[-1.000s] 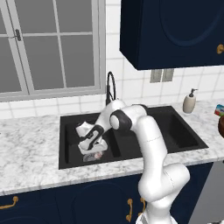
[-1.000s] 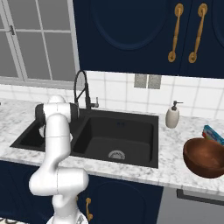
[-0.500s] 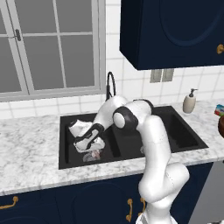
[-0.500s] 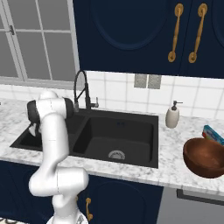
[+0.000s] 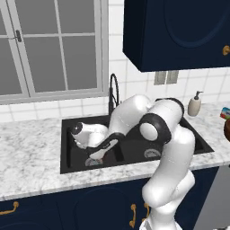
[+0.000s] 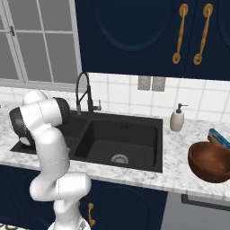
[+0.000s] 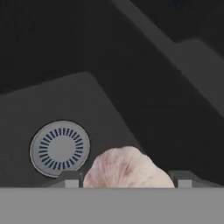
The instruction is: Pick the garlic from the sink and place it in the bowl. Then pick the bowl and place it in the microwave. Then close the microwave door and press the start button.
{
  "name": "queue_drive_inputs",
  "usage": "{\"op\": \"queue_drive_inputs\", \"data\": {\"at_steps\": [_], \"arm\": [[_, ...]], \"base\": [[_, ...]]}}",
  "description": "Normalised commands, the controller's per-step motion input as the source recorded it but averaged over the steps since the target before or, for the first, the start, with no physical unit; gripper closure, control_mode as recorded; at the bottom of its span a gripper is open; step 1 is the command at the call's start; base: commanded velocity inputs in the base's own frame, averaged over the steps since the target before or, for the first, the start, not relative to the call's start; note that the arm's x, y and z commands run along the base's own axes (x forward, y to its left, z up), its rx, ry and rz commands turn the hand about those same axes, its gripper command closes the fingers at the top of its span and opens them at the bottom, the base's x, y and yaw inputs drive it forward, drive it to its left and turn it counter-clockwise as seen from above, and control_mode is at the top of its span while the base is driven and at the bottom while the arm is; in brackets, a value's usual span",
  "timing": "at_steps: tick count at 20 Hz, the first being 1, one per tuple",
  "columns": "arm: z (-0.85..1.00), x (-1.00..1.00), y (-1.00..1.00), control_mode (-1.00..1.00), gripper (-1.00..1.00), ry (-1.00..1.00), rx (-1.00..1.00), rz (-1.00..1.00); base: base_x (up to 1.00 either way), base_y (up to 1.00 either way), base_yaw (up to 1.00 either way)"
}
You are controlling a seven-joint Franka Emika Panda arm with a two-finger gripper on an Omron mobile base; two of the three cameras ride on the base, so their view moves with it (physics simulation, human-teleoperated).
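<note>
Sink [image 5: 67, 144] is the landmark: black double basin set in the marble counter, and all the action is in its left basin.

Arm [image 5: 167, 130] has changed most. Over the last second its elbow has swung up and out over the sink's right basin, while the wrist has folded down and risen a bit from the left basin's floor. Scene and cameras have not shifted, so this is the arm's move alone.

Bowl [image 6: 211, 161] sits on the counter well to the right of the sink, past the soap bottle [image 6: 177, 119]. It is empty and hasn't moved.

Gripper [image 5: 98, 153] is raised in the sink's left basin, clear of the floor. Its jaws are spread about as wide as a second ago, one tip on each side of the bulb. The tips look closed on it.

Drain [image 7: 60, 148] of the sink's left basin lies below and beside the bulb.

Garlic [image 7: 124, 168] is still in the sink, held up off the left basin floor, centred between the tips.

Judgement: the approach is done and the bulb is gripped. The next step is to carry the garlic to the bowl, and nothing of the bowl or microwave steps has started. The bulb is lumpy and round, so it could roll out if pinched off-centre.
</note>
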Motion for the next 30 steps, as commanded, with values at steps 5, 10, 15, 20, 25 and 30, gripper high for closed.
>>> {"op": "queue_drive_inputs", "data": {"at_steps": [5, 10, 15, 20, 25, 30], "arm": [[1.0, -0.54, -0.03, -1.0, 1.0, -0.26, 0.09, 0.0], [1.0, -0.83, -0.22, -1.0, 1.0, -0.13, 0.1, 0.0], [1.0, -0.69, -0.43, -1.0, 1.0, -0.08, 0.13, 0.0], [1.0, -0.58, -0.59, -1.0, 1.0, 0.1, 0.14, 0.0], [1.0, -0.67, -0.84, -1.0, 1.0, 0.2, 0.12, 0.0], [0.77, -0.56, -0.97, -1.0, 1.0, 0.17, 0.05, 0.0]], "base": [[0.0, 0.0, 0.0], [0.0, 0.0, 0.0], [0.0, 0.0, 0.0], [0.0, 0.0, 0.0], [0.0, 0.0, 0.0], [0.0, 0.0, 0.0]]}}
